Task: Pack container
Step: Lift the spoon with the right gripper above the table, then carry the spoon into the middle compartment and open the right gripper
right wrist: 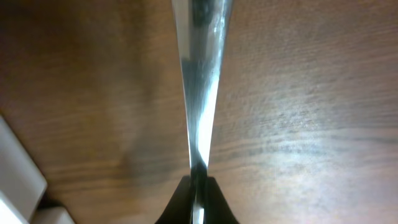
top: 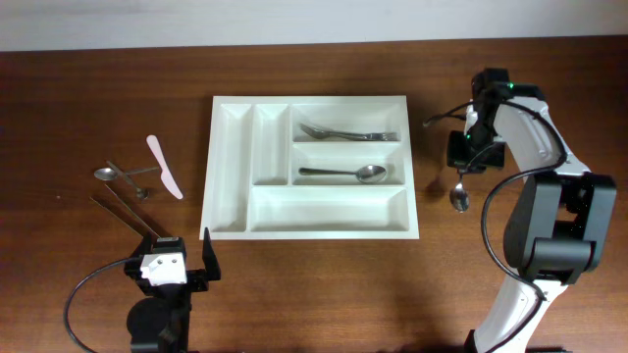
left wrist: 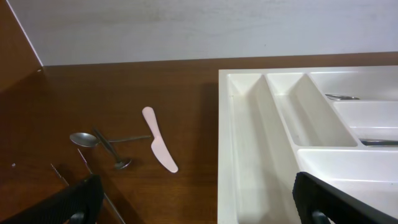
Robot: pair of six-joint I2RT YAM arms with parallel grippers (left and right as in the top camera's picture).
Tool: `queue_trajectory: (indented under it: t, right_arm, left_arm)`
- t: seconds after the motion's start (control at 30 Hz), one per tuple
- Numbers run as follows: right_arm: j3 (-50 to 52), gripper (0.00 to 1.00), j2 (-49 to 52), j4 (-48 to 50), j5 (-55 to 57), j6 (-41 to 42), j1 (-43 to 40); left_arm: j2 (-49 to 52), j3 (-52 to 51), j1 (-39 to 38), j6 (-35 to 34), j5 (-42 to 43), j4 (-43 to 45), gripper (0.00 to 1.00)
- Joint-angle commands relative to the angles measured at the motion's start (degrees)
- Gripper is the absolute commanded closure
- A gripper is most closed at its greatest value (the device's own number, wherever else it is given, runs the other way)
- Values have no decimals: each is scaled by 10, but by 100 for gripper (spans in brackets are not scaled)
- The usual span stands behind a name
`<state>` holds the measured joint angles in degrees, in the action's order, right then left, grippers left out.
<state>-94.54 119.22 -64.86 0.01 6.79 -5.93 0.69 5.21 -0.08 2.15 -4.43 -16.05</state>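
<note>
No lettering, label, brand mark, number or sign can be read in any of the three views.
</note>
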Motion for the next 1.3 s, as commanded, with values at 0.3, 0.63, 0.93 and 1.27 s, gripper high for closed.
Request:
queue_trajectory:
  t: [0.3,0.63,0.93,1.27]
  right_arm:
    - [-167,96,0,-66,-140,-178,26]
    - [-170,96,0,-62,-149,-378,159]
    - [-157,96,2,-51,-146,-610,263]
    - [-93,96,4,-8,-147,-756,269]
  left_arm:
    - [-4,-3,2,9,8,1,1]
    - [-4,-3,2,9,8,2,1]
    - [-4,-3,2,9,8,2,1]
    - [-4,-3,2,9,8,2,1]
